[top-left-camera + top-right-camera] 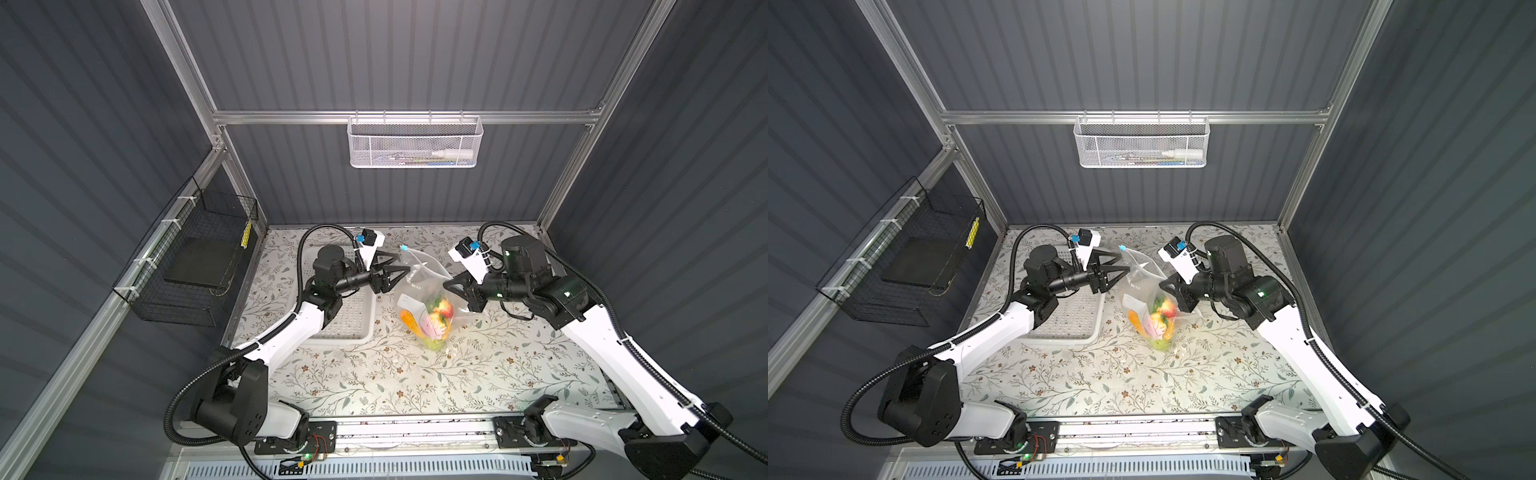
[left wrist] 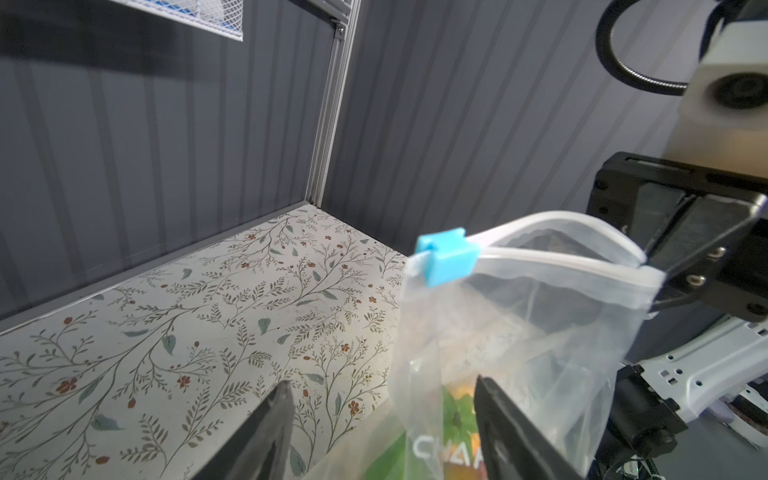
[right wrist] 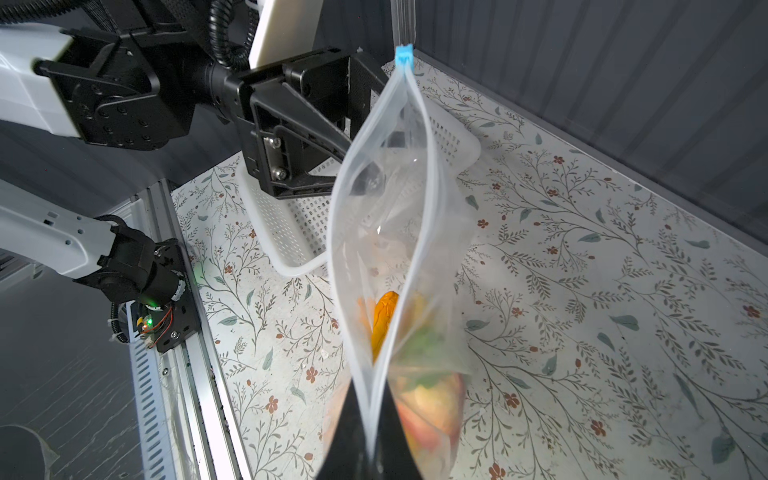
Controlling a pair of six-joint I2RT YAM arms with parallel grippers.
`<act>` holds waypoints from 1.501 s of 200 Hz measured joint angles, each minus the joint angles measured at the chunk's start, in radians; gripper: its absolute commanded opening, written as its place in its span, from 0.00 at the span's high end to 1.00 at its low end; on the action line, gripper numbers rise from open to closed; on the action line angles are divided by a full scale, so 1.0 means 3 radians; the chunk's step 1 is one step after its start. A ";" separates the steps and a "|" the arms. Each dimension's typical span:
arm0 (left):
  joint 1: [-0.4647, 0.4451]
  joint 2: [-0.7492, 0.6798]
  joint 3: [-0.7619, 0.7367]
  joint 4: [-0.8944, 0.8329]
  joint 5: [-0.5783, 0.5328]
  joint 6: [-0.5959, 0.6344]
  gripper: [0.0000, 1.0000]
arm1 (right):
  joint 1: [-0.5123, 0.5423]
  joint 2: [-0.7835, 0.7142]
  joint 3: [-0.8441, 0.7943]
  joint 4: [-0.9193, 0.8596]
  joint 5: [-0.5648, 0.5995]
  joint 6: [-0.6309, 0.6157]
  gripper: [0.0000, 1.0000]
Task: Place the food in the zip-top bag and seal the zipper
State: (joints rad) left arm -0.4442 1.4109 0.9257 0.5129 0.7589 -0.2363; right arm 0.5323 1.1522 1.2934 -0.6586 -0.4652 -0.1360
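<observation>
Finds the zip-top bag (image 1: 419, 276), food (image 1: 436, 318) inside, held mouth-up over the table (image 1: 374, 374) by the right end effector (image 3: 368, 415) clamped on 1 mouth corner, open zipper (image 3: 428, 166) running to the blue slider (image 2: 446, 257) just beside the wide-spread left end effector (image 1: 404, 263).

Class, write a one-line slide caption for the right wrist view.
Right gripper, jaws shut, pinches the open zip-top bag by its rim; blue slider at far end, food at bottom.
</observation>
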 measured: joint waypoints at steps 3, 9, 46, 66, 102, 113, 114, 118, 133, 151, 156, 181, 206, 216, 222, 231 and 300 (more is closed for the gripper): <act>0.0000 0.0005 0.0011 0.0000 0.0019 0.0011 0.43 | -0.0003 0.0000 0.0000 0.0000 -0.0004 0.0000 1.00; 0.0000 0.0017 0.0048 -0.0011 0.0064 0.0027 0.47 | -0.0006 0.0000 0.0000 0.0000 -0.0013 0.0000 1.00; 0.0000 0.0107 0.0334 -0.0058 0.0376 0.0041 0.61 | -0.0015 0.0000 0.0000 0.0000 -0.0045 0.0000 1.00; 0.0000 0.0145 0.0394 -0.0051 0.0516 -0.0010 0.73 | -0.0022 0.0000 0.0000 0.0000 -0.0064 0.0000 1.00; 0.0001 0.0271 0.0470 -0.0076 0.0710 -0.0071 0.94 | -0.0028 0.0000 0.0000 -0.0001 -0.0072 0.0000 1.00; 0.0004 0.0289 0.0477 -0.0100 0.0744 -0.0081 1.00 | -0.0027 0.0000 0.0000 -0.0001 -0.0072 0.0000 1.00; 0.0004 0.0290 0.0478 -0.0107 0.0748 -0.0083 1.00 | -0.0028 0.0000 0.0000 -0.0001 -0.0072 0.0000 1.00; 0.0004 0.0292 0.0481 -0.0114 0.0755 -0.0079 1.00 | -0.0028 0.0000 0.0000 -0.0001 -0.0072 0.0000 1.00; 0.0003 0.0291 0.0493 -0.0178 0.0763 -0.0071 1.00 | -0.0031 0.0000 0.0000 -0.0003 -0.0071 0.0000 1.00; 0.0003 0.0285 0.0509 -0.0270 0.0736 -0.0039 1.00 | -0.0031 0.0000 -0.0005 -0.0004 -0.0071 0.0000 1.00; 0.0003 0.0277 0.0509 -0.0296 0.0722 -0.0022 1.00 | -0.0031 0.0000 -0.0006 -0.0005 -0.0069 0.0000 0.99; 0.0003 0.0221 0.0535 -0.0529 0.0626 0.0109 1.00 | -0.0031 -0.0001 -0.0011 -0.0024 -0.0008 0.0005 0.75; -0.0005 0.0197 0.0647 -0.0847 0.0547 0.0303 1.00 | -0.0031 -0.0092 -0.0004 -0.0029 0.0097 0.0008 0.57; -0.0025 0.0197 0.0716 -0.1003 0.0505 0.0402 1.00 | -0.0031 -0.0130 0.0045 -0.0048 0.0123 -0.0033 0.52; -0.0045 0.0197 0.0753 -0.1092 0.0482 0.0464 1.00 | -0.0031 -0.0140 0.0089 -0.0050 0.0139 -0.0025 0.50; -0.0079 0.0197 0.0807 -0.1214 0.0454 0.0549 1.00 | -0.0031 -0.0142 0.0174 -0.0047 0.0154 -0.0041 0.47; -0.0388 0.0197 0.1031 -0.1738 0.0296 0.0895 1.00 | 0.0032 0.0348 0.0755 0.0086 0.0146 -0.0111 0.45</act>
State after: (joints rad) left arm -0.5606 1.4700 1.2350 -0.0086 0.8478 0.0322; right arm 0.5419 1.2568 1.5200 -0.6327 -0.4213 -0.1692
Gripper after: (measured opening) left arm 0.042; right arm 0.576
